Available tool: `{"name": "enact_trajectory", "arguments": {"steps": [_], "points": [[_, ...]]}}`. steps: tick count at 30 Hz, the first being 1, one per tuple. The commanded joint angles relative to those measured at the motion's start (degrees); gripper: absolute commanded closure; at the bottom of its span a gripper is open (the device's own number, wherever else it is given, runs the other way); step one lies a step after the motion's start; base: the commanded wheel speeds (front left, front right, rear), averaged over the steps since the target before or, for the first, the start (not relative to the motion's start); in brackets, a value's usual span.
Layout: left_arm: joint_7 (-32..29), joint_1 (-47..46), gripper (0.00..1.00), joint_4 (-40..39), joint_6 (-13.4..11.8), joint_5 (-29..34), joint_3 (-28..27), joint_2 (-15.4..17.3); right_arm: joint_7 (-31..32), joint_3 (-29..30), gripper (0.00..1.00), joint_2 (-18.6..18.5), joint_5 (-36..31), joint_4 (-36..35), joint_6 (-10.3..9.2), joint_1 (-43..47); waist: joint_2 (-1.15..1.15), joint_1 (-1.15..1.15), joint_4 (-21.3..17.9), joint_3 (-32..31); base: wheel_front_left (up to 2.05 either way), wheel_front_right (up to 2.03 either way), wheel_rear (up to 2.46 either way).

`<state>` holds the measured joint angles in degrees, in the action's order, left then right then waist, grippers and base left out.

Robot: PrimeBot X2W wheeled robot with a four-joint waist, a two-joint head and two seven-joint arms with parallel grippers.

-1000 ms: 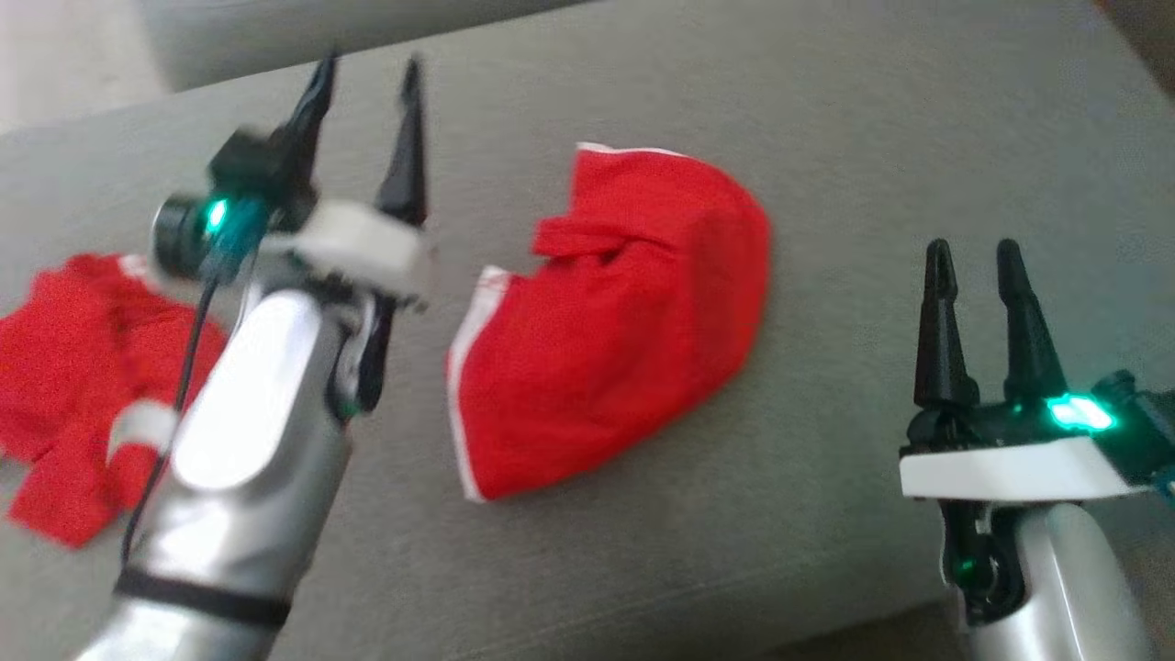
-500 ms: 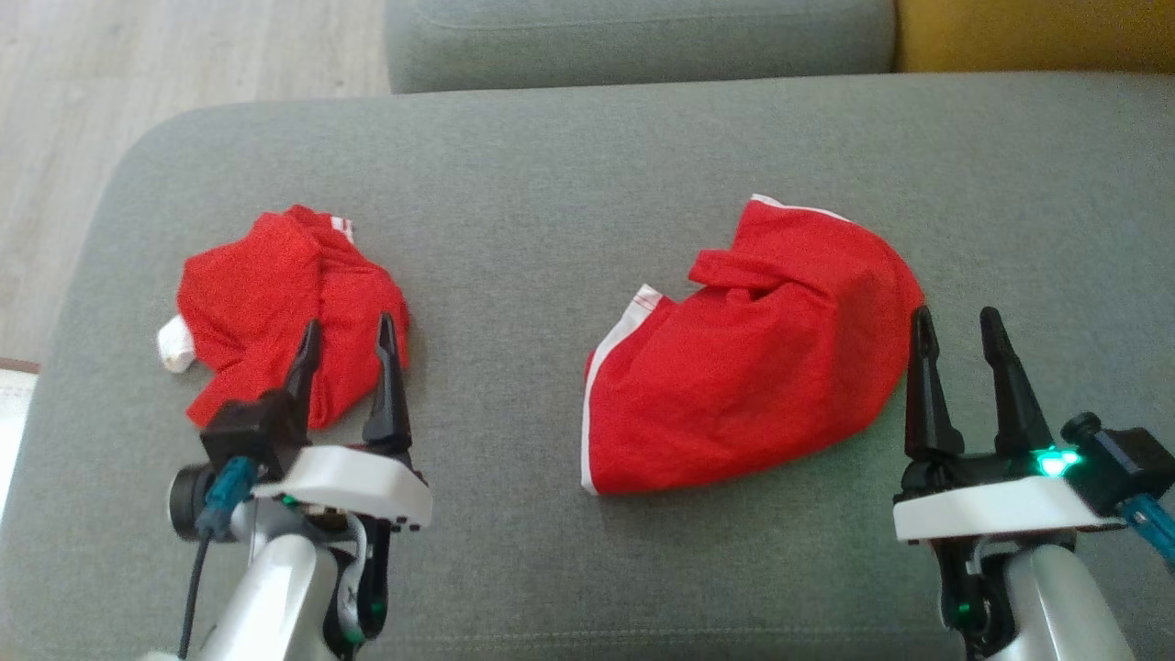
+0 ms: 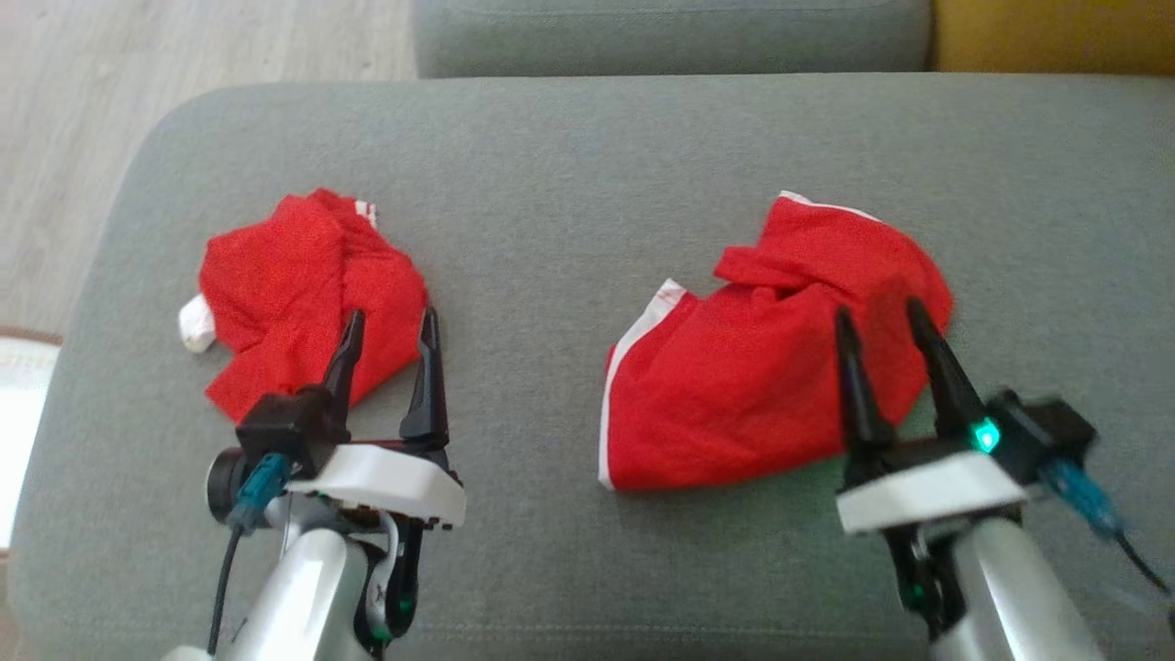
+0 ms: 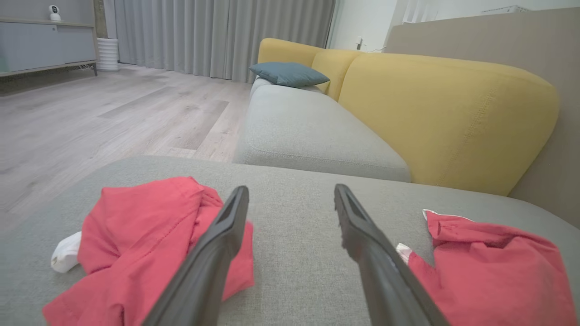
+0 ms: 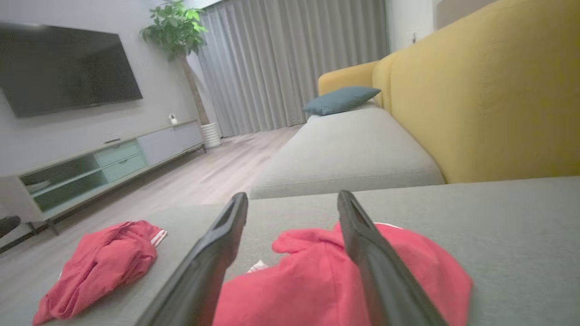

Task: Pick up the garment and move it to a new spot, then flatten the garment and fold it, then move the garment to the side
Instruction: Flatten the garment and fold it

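Left gripper [image 3: 392, 315]: stands wide open, grips nothing. Hangs low over the grey sofa cushion [image 3: 569, 184]. Just ahead of its fingertips and a little to its left: the crumpled red garment [image 3: 294, 285], bunched in a heap, with a white scrap poking out on the side farthest from the gripper. In the left wrist view, crosses the heap's near edge with its left finger, right finger over bare cushion; contact or not, cannot tell.

Right gripper [image 3: 876, 308]: likewise spread wide, grips nothing. Points both fingers over the right end of the white-trimmed red garment [image 3: 734, 386], loosely folded on the same cushion. Most of that cloth: ahead of this gripper and to its left, white trim at the far left edge. In the right wrist view, red fabric beneath and between both fingers; touching or just above, cannot tell. Garments well apart, bare cushion between them.
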<state>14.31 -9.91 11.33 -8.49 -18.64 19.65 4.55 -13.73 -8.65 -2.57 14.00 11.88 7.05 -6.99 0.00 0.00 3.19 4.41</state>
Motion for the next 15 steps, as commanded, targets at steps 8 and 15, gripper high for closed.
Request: {"name": "enact_trajectory", "arguments": {"steps": [8,15], "points": [[0.68,-4.48,0.00,-0.62,0.98,0.01,-1.11,-1.02,13.84,-5.62,0.00,-0.31,-4.13,8.14,0.44,-16.39,0.00,0.00,5.76,3.76,0.00,0.00,0.00],[0.69,-5.68,0.00,-0.23,1.34,-0.32,-0.67,-1.54,26.91,-6.71,0.00,-0.77,-6.13,20.63,0.44,-25.12,0.00,0.00,9.37,5.61,0.00,0.00,0.00]]}}
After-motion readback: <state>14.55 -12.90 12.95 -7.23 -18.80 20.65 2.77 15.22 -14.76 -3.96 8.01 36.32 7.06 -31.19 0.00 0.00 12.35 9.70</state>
